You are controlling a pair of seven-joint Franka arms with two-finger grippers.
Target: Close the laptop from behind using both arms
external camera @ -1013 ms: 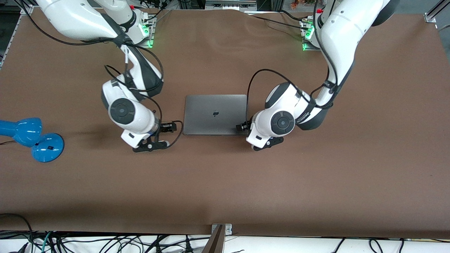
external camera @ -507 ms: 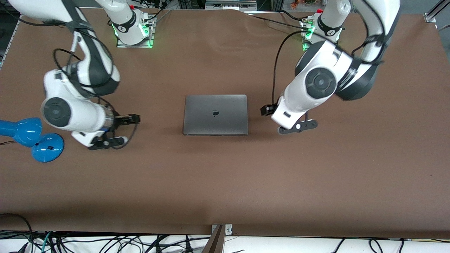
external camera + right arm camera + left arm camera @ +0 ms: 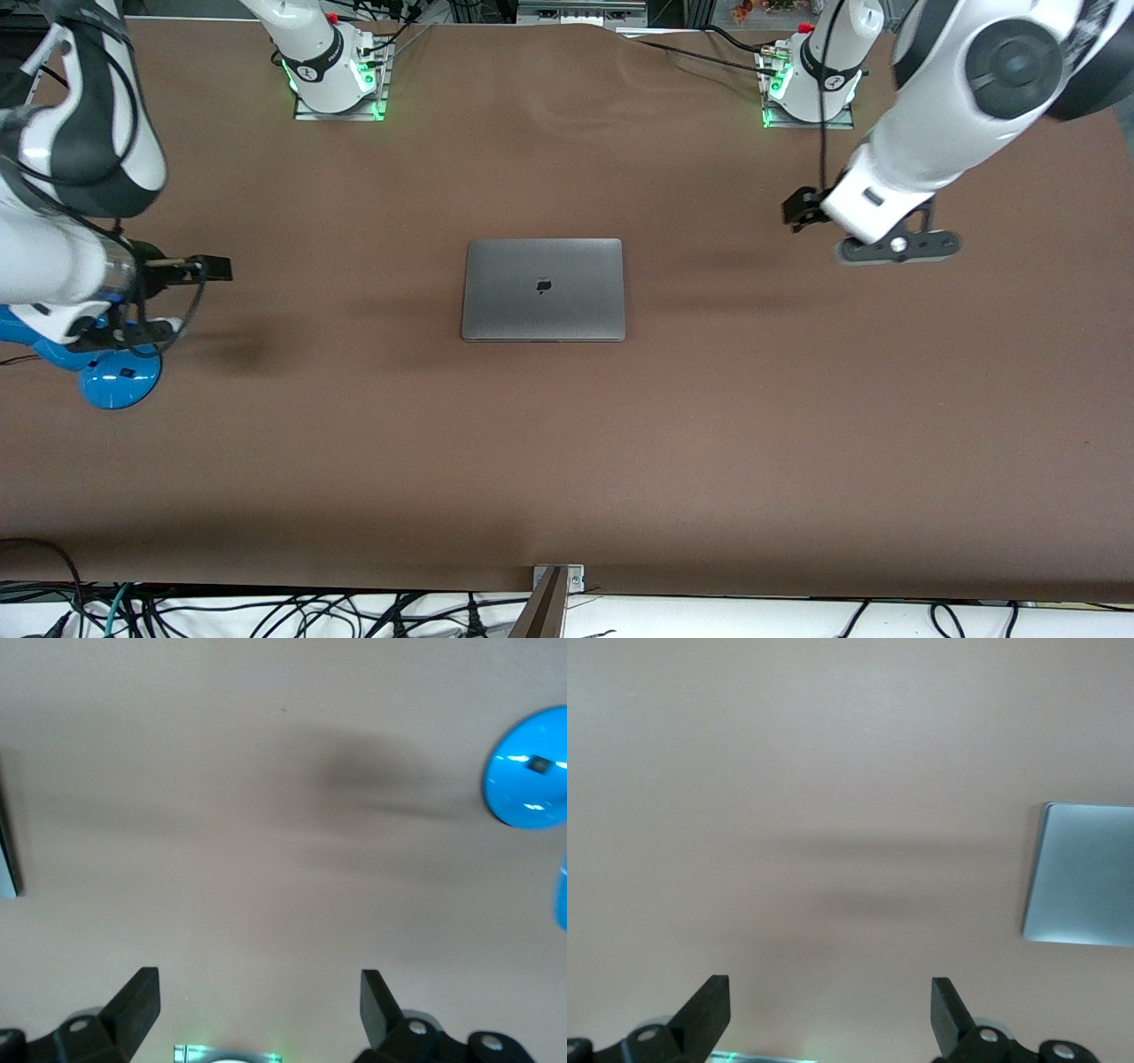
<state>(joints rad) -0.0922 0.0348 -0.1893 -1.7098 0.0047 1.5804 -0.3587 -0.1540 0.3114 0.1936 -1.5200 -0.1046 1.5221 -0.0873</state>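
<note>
Front view: laptop (image 3: 543, 289) shut flat; job looks done.
Left gripper (image 3: 830, 1010): moved well away from laptop, fingers wide apart, holding nothing.
Right gripper (image 3: 260, 1005): moved well away from laptop, fingers wide apart, holding nothing.

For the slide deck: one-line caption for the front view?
Laptop shut flat on the table; both claws, left and right, open and clear of it.

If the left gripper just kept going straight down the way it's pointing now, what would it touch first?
Most likely bare table. The left gripper is open, pointing down at brown surface, with the closed laptop well off to one side of its line. Height above the table is hard to judge.
</note>
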